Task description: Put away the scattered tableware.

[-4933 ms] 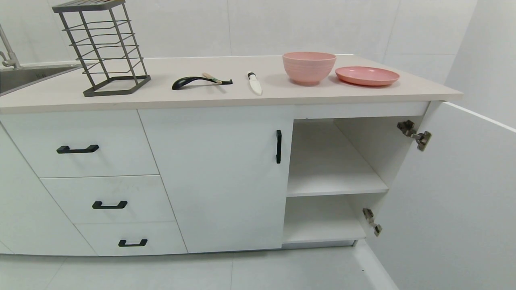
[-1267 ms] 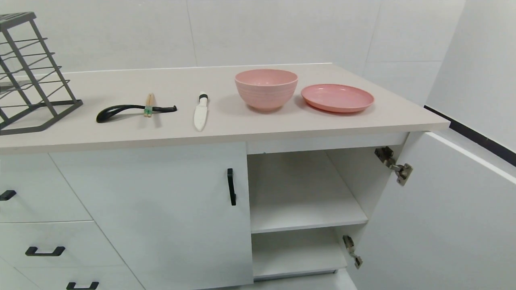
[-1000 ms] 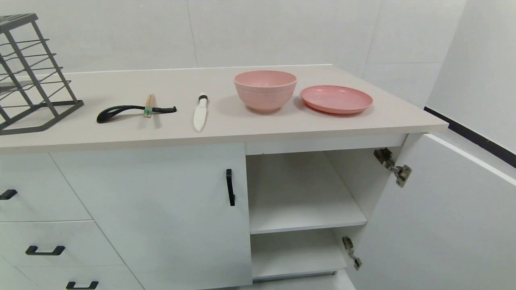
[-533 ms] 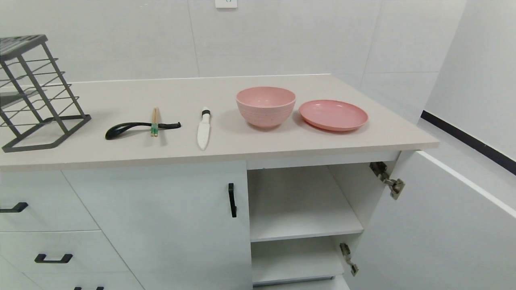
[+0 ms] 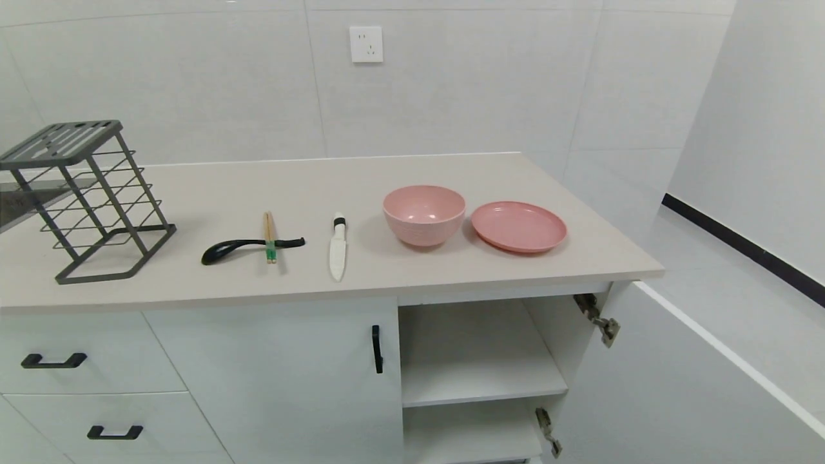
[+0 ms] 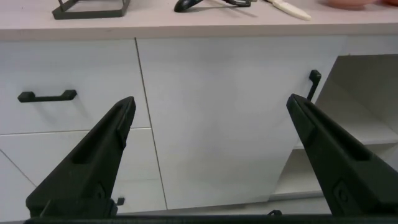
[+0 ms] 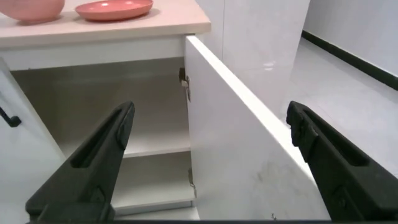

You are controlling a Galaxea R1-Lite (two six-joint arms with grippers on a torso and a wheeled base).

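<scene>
On the beige countertop (image 5: 213, 187) lie a black spoon (image 5: 248, 248) with a pair of chopsticks (image 5: 270, 236) across its handle, and a white knife (image 5: 337, 247). To their right stand a pink bowl (image 5: 423, 214) and a pink plate (image 5: 519, 225). My left gripper (image 6: 210, 102) is open, below counter height, facing the closed cabinet door (image 6: 224, 118). The spoon (image 6: 189, 5) and knife (image 6: 287, 7) sit above it. My right gripper (image 7: 210, 111) is open before the open cabinet, with the bowl (image 7: 34, 9) and plate (image 7: 114, 9) up on the counter.
A dark wire rack (image 5: 90, 193) stands at the counter's left. Under the bowl and plate, the cabinet's right door (image 5: 677, 386) swings wide open, showing two bare shelves (image 5: 477, 367). Drawers with black handles (image 5: 54, 361) are at the left. A wall socket (image 5: 366, 44) is above.
The whole head view has shifted: the camera now looks from higher up, showing more wall and the socket. The tableware has not moved on the counter.
</scene>
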